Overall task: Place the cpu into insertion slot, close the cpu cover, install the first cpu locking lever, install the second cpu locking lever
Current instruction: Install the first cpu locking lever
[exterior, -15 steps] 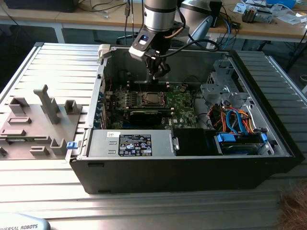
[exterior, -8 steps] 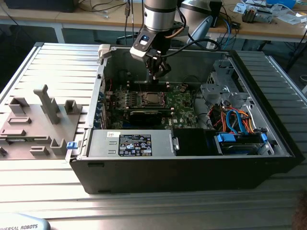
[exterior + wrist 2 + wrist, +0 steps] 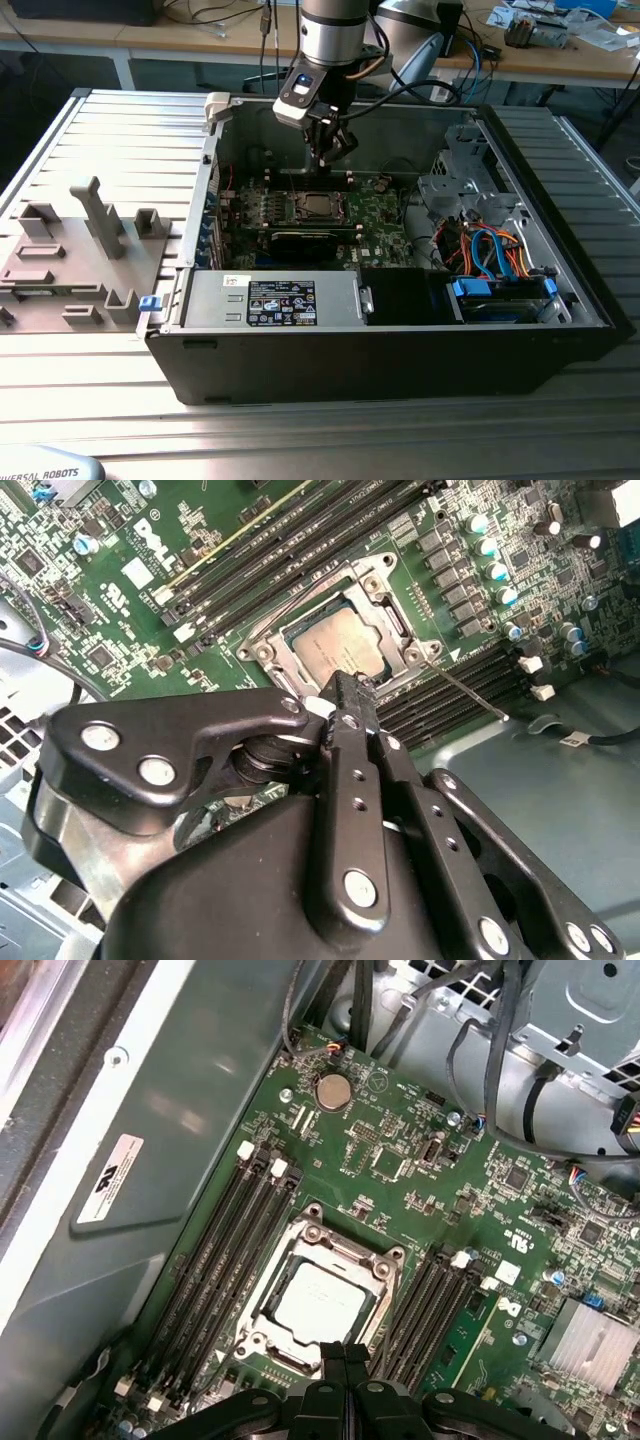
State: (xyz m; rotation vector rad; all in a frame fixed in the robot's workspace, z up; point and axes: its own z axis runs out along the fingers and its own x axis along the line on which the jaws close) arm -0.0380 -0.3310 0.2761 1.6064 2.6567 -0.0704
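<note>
- Gripper (image 3: pixel 328 150) is seen at upper centre of the exterior view, hanging inside the open case (image 3: pixel 400 350) just above the board (image 3: pixel 380 215); its fingers (image 3: pixel 345 1360) are pressed together, with nothing held.
- Cpu (image 3: pixel 318 1300) is found seated in the slot (image 3: pixel 262 1305), lower centre of the first wrist view, silvery top showing through the window.
- Cover (image 3: pixel 345 1245) is laid flat over it, framing the chip.
- Fingertips are poised close over the socket's near edge in both wrist views; contact cannot be told.
- One thin lever (image 3: pixel 465 692) is spotted right of centre in the second wrist view, angled away from the socket corner, not latched down.
- Dark memory slots (image 3: pixel 225 1260) are lined up on both sides of the socket.
</note>
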